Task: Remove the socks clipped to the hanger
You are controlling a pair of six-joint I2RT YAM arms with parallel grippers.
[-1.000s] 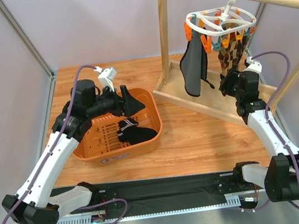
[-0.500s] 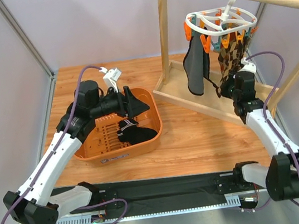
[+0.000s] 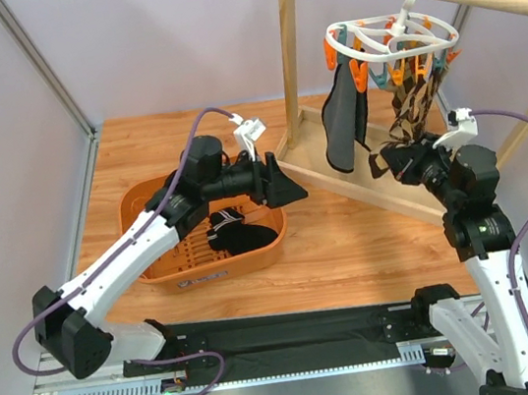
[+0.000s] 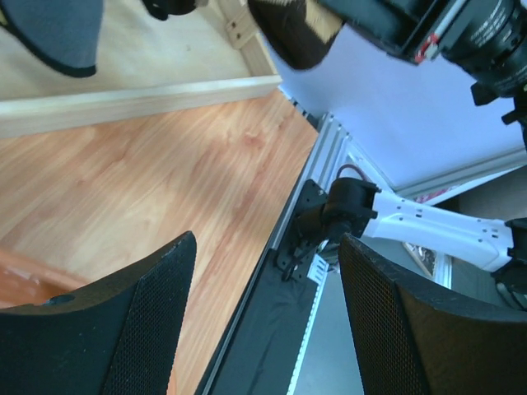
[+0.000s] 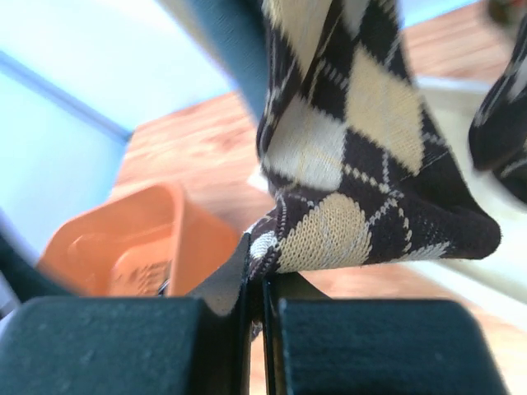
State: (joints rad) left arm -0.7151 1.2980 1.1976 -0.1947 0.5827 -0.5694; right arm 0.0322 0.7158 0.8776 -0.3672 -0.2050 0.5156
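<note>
The white ring hanger (image 3: 389, 35) hangs by its hook from the wooden rail, with orange and teal clips around its rim. A black sock (image 3: 344, 131) and a brown-and-tan argyle sock (image 3: 416, 100) dangle from the clips. My right gripper (image 3: 392, 156) is shut on the argyle sock's lower end (image 5: 362, 164), which bunches just above the closed jaws of that gripper (image 5: 262, 288). My left gripper (image 3: 287, 186) hovers open and holds nothing, just right of the basket; between its fingers (image 4: 140, 313) I see table, black mat and metal track. More socks (image 3: 235, 234) lie in the basket.
The orange basket (image 3: 142, 211) sits on the wooden table left of centre. The wooden rail frame (image 3: 292, 64) stands at the back right, its base tray (image 4: 140, 99) close ahead of the left gripper. A black mat (image 3: 295, 337) lies at the near edge.
The right gripper has shut on the argyle sock's toe and lifted it, and the arm has risen. The left arm has swung right, from over the basket towards the frame.
</note>
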